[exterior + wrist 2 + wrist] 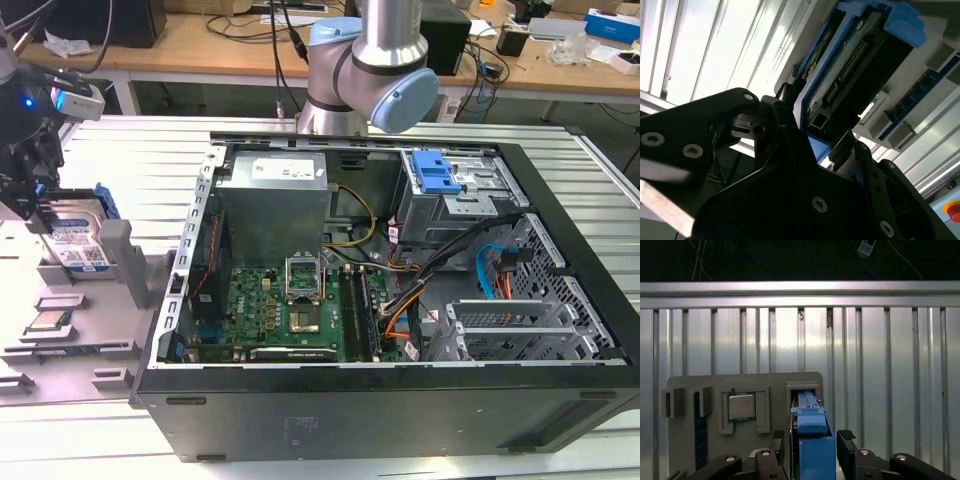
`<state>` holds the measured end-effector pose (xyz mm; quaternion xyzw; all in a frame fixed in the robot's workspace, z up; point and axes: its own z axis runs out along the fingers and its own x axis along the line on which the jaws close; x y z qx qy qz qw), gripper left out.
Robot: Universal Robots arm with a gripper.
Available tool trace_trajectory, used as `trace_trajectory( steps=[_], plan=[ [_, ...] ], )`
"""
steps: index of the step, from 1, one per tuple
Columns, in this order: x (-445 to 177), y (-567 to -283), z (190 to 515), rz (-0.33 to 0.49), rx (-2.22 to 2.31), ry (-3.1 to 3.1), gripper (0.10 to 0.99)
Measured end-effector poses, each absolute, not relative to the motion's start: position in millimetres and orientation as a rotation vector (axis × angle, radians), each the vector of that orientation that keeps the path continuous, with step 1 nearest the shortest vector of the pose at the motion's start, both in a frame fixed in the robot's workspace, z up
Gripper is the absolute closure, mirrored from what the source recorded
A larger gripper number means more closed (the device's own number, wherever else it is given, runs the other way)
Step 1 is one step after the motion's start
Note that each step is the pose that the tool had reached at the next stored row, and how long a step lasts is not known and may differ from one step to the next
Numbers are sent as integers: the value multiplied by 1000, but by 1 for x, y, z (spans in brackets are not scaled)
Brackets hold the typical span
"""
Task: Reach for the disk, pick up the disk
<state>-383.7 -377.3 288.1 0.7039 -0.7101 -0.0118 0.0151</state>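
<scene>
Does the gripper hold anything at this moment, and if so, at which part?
No, it holds nothing. The gripper is around the blue-framed edge of the disk, which stands in its grey holder; the jaws are still open.

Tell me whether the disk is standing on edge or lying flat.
Standing on edge: in the exterior view the disk sits upright in the grey holder, its labelled face turned sideways rather than up.

The disk [815,455] frame is smooth blue plastic, the table [880,365] glossy metal
</scene>
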Motion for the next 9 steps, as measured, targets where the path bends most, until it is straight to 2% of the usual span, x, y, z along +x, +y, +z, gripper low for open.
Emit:
trace_trajectory(
  steps=[1,3,4,9],
  plan=[
    [-384,-377,288,-37,2190,-2210,561],
    [-384,-377,288,-37,2190,-2210,686],
    [-384,-377,288,-37,2190,-2210,722],
    [-384,-377,288,-37,2190,-2209,722]
  ],
)
